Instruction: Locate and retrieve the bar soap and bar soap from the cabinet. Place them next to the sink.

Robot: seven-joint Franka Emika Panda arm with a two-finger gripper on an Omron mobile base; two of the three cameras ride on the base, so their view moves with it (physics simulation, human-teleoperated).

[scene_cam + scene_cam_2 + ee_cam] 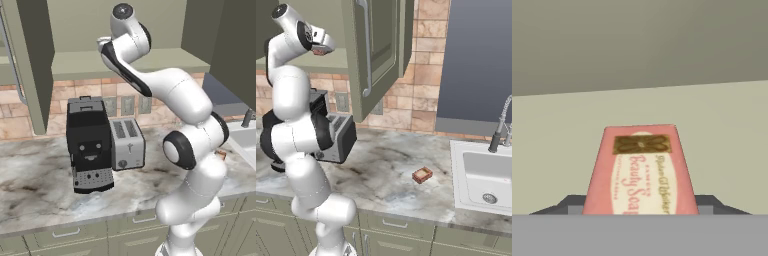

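In the hand view a pink bar soap (pixel 639 172) with a gold label lies lengthwise between my fingertips (pixel 574 205), which touch both of its long sides. My gripper (pixel 639 206) is shut on it, above the pale shelf of the cabinet (pixel 722 130). From the right base view the hand (pixel 321 48) is at the front of the open olive cabinet (pixel 381 45), with a reddish bit of soap under it. Another bar soap (pixel 422 174) lies on the marble counter, left of the sink (pixel 468 150).
The cabinet door (pixel 31 65) hangs open at the left. A black coffee machine (pixel 90 145) and a silver toaster (pixel 127 142) stand on the counter below the cabinet. A dark faucet (pixel 500 127) rises behind the basin.
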